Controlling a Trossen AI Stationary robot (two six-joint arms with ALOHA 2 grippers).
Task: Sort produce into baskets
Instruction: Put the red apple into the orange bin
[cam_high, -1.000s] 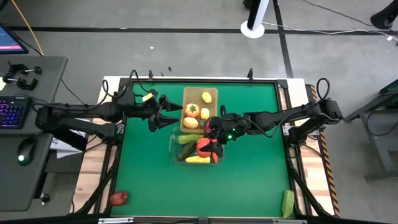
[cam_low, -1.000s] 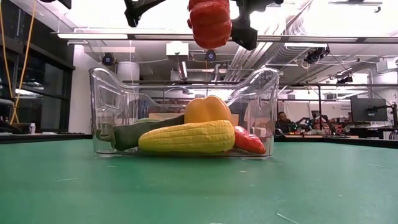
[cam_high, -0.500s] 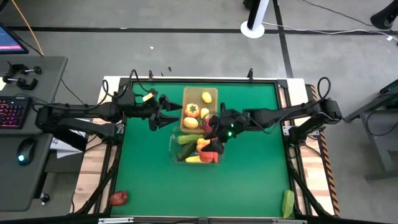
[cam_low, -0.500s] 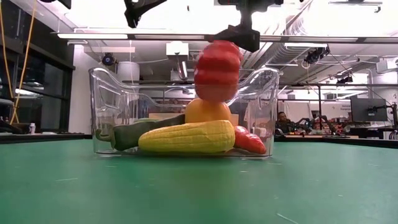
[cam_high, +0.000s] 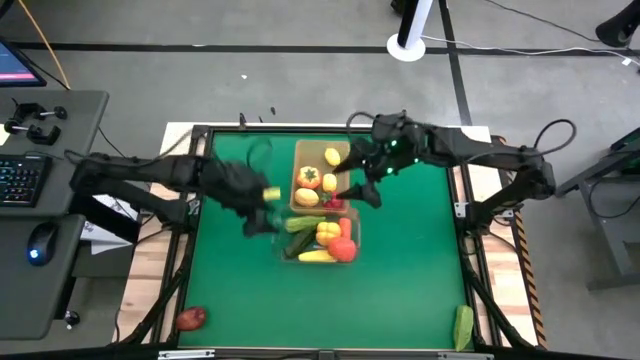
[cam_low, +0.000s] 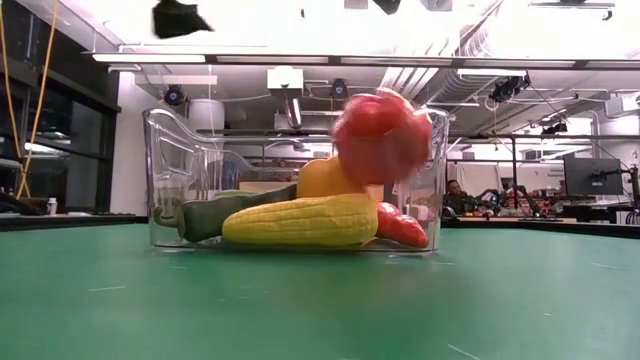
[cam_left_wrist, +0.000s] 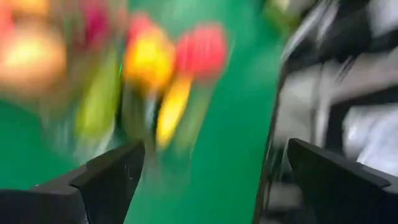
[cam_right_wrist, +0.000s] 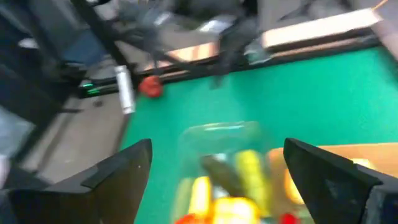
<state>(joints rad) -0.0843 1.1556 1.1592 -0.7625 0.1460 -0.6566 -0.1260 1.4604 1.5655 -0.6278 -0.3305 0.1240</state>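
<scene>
The right gripper (cam_high: 352, 187) hangs over the near end of the tan basket (cam_high: 303, 160), its fingers (cam_right_wrist: 118, 180) spread wide with nothing between them; the arm behind it reaches in from the table's right edge. Just below it, in the clear basket (cam_high: 281, 232), a red pepper (cam_high: 344, 250) sits at the right end, looking blurred in the low view (cam_low: 382, 135), resting up against an orange-yellow pepper (cam_low: 325, 178); beside them lie a yellow corn cob (cam_low: 300, 220), a dark green cucumber (cam_low: 225, 212) and a red-orange piece at the right end (cam_low: 400, 226). The tan basket holds a lemon (cam_high: 332, 156), an orange tomato-like piece with a green top (cam_high: 309, 178) and some yellow fruit nearer the clear basket. The left gripper (cam_high: 262, 212) is raised just left of the clear basket, fingers (cam_left_wrist: 109, 177) set wide apart and empty. Well away, a reddish fruit (cam_high: 191, 318) lies at the table's front-left corner; a green piece (cam_high: 463, 327) lies at the front-right corner.
</scene>
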